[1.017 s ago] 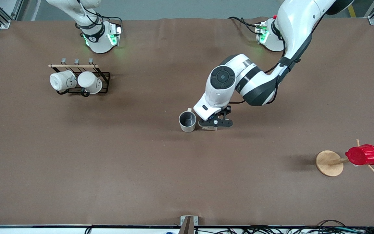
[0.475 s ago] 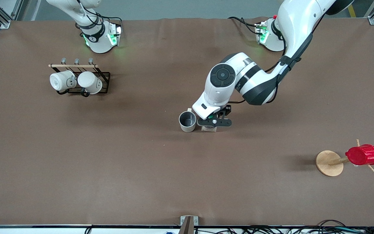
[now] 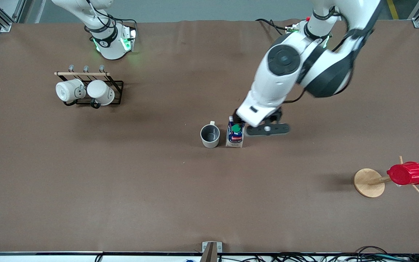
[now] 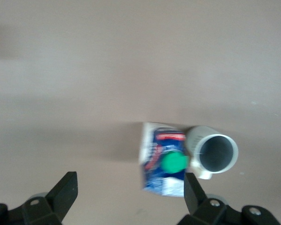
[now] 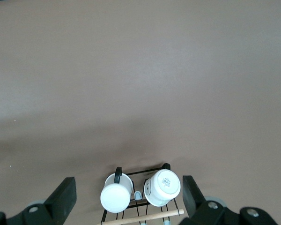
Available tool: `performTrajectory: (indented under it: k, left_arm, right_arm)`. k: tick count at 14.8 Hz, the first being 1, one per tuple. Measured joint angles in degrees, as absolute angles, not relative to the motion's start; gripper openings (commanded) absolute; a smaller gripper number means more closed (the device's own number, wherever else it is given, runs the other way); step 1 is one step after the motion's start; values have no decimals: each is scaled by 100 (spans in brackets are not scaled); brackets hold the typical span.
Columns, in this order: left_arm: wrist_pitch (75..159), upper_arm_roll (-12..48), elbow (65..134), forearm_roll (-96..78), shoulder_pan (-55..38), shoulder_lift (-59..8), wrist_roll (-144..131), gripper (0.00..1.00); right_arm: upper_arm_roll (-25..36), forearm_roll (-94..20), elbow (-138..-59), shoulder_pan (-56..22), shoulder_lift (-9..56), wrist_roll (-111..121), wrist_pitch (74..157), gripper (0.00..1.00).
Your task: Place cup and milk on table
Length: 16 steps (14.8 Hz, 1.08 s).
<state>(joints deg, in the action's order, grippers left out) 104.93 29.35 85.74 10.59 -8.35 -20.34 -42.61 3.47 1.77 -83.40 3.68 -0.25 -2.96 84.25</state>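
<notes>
I see the milk (image 3: 235,135) now uncovered, upright on the table (image 3: 158,189) touching-close at the cup's (image 3: 210,135) three o'clock; my left gripper (image 3: 266,128) has lifted away, fingers apart; right gripper (image 5: 126,201) waits, spread, over the rack; both look placed.

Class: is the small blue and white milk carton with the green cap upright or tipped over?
Upright. The blue and white milk carton stands on its base on the brown table, green cap facing up.
</notes>
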Motion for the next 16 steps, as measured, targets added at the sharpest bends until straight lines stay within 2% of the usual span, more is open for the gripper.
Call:
performTrajectory:
  k: [4, 9, 12, 16]
  left_arm:
    - [10301, 1687, 8918, 198, -837, -1094, -2777, 100]
    - [10143, 209, 9668, -151, -795, -51, -807, 100]
    - [9888, -270, 9831, -155, -786, 250, -188, 100]
    - [9775, -343, 9769, -106, -774, 280, 85, 100]
  right_arm:
    - [352, 176, -8340, 351, -18, -297, 8418, 100]
    - [354, 166, -8340, 350, -13, -297, 8418, 100]
    - [349, 153, -8340, 347, -11, -297, 8411, 100]
    - [344, 147, -8340, 335, -11, -297, 8386, 100]
